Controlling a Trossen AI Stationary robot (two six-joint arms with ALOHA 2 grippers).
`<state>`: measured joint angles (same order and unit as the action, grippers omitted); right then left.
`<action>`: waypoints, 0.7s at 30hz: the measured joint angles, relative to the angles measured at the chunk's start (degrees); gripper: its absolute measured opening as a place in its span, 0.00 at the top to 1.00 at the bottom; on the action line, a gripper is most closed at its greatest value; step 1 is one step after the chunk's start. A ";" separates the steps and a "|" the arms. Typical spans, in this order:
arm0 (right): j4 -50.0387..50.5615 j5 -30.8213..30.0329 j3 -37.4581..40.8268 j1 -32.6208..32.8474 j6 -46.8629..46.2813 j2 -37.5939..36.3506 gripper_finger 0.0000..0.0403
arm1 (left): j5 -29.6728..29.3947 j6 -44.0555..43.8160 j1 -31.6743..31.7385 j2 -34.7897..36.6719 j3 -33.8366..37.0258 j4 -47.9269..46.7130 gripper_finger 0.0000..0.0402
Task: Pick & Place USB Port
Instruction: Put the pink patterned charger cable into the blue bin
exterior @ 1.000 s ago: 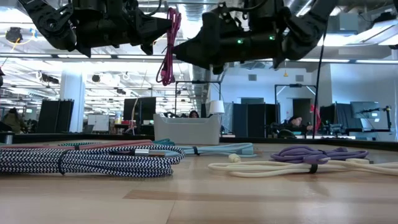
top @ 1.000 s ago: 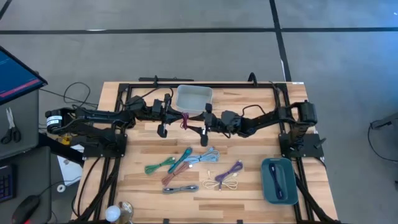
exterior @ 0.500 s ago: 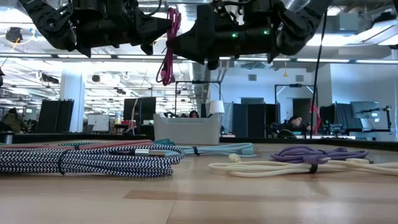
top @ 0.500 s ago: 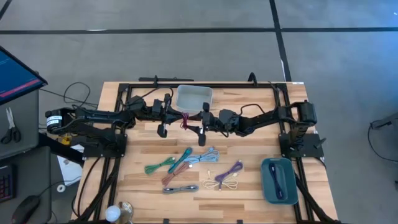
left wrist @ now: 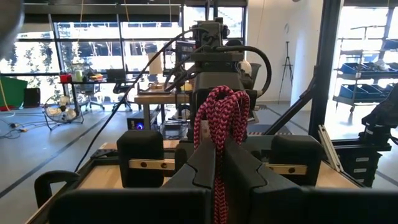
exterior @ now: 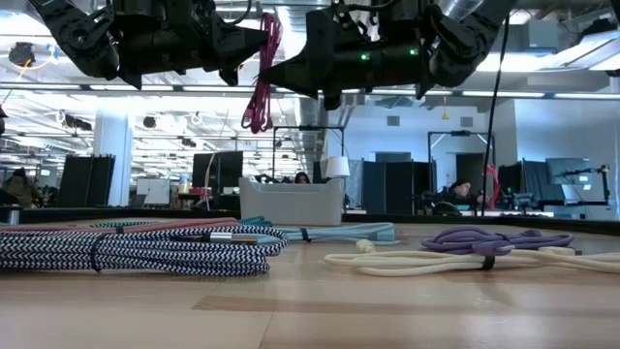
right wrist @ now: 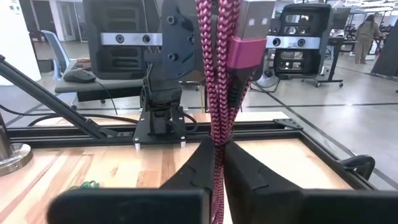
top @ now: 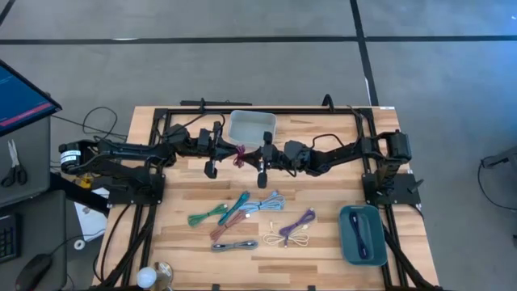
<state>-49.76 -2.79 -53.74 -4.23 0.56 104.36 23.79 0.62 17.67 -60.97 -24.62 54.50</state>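
**Both arms clamped on one cable, could get messy**

Upper centre of the high view: left gripper is pinched shut on the braided pink cable; right gripper has its fingers clamped on the same bundle, held in the air just below the grey bin; if neither lets go they'll tug against each other, or the loops slip and miss the bin.

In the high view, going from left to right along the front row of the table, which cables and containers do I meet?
Green cable → black-and-white braided cable → light blue cable → purple cable → dark teal bin.
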 joint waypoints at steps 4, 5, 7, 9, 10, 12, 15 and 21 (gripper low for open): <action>0.00 0.00 0.00 0.02 -0.02 0.00 0.97 | -0.03 -0.09 -0.02 0.00 0.00 0.00 0.94; 0.00 0.00 0.00 0.02 -0.02 0.00 0.98 | -0.13 -0.60 -0.02 0.00 0.00 0.01 0.92; 0.00 -0.04 0.00 0.00 -0.02 0.00 0.99 | -0.83 -1.87 -0.02 0.00 0.00 0.02 0.88; 0.00 -0.07 0.00 -0.02 -0.04 0.00 0.99 | -1.40 -2.44 -0.04 0.00 0.00 0.02 0.84; 0.00 -0.07 0.00 -0.02 -0.03 0.00 0.99 | -1.50 -2.48 -0.04 0.00 0.00 0.04 0.82; 0.00 -0.09 0.00 -0.02 -0.04 0.00 0.99 | -1.53 -2.46 -0.04 0.00 0.00 0.04 0.79; 0.00 -0.14 0.00 -0.02 -0.11 0.00 1.00 | -1.38 -2.44 -0.04 0.00 0.00 0.04 0.75; 0.40 -0.17 0.02 -0.07 1.05 -0.07 1.00 | 0.50 -2.59 -0.04 0.00 0.00 0.00 0.70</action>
<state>-49.36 -2.96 -53.72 -4.29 1.61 104.29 24.29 -1.97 17.63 -60.97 -24.62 54.50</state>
